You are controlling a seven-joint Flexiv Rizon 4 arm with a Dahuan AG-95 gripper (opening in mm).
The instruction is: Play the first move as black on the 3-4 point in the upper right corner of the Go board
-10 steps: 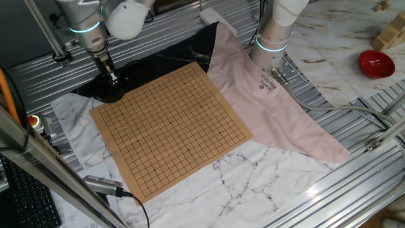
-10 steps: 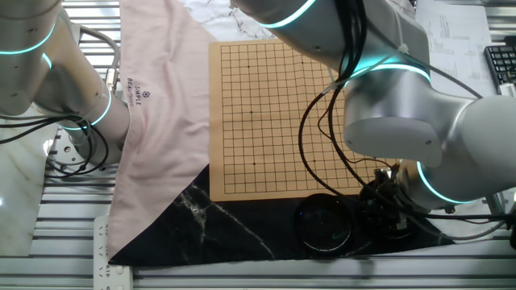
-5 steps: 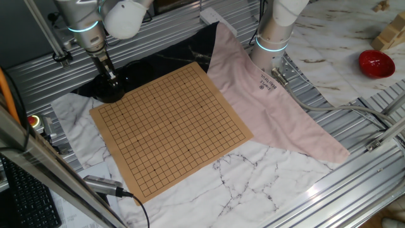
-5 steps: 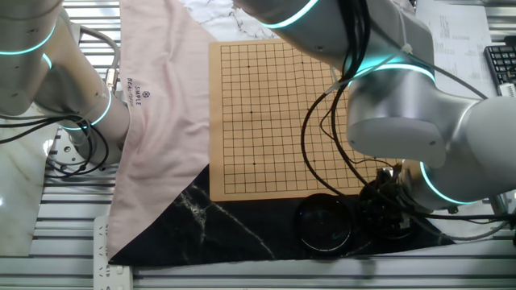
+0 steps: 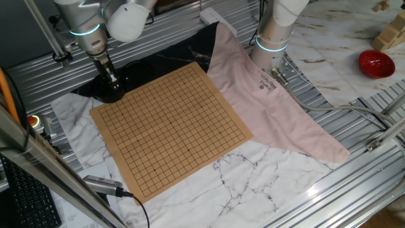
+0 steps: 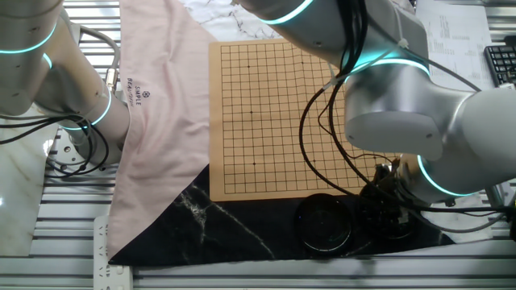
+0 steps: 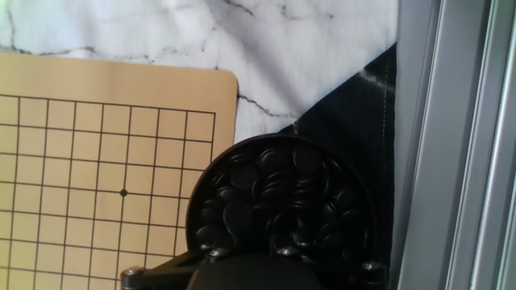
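Note:
The wooden Go board (image 5: pixel 171 130) lies on the marble cloth with no stones on its grid; it also shows in the other fixed view (image 6: pixel 278 121) and at the left of the hand view (image 7: pixel 81 177). A round black bowl (image 7: pixel 278 197) full of glossy black stones sits just off a board corner on black cloth, and shows in both fixed views (image 5: pixel 109 95) (image 6: pixel 324 224). My gripper (image 5: pixel 112 81) hangs right over the bowl, its fingers pointing down. In the hand view only its dark body shows at the bottom edge. No single stone is seen held.
A pink cloth (image 5: pixel 272 107) covers the table beside the board. A second arm's base (image 5: pixel 275 31) stands behind it. A red bowl (image 5: pixel 376 63) sits at the far right. Aluminium rails (image 7: pixel 459 121) run next to the stone bowl.
The arm has shifted only slightly; the gripper stays over the bowl of black stones. The board is unchanged.

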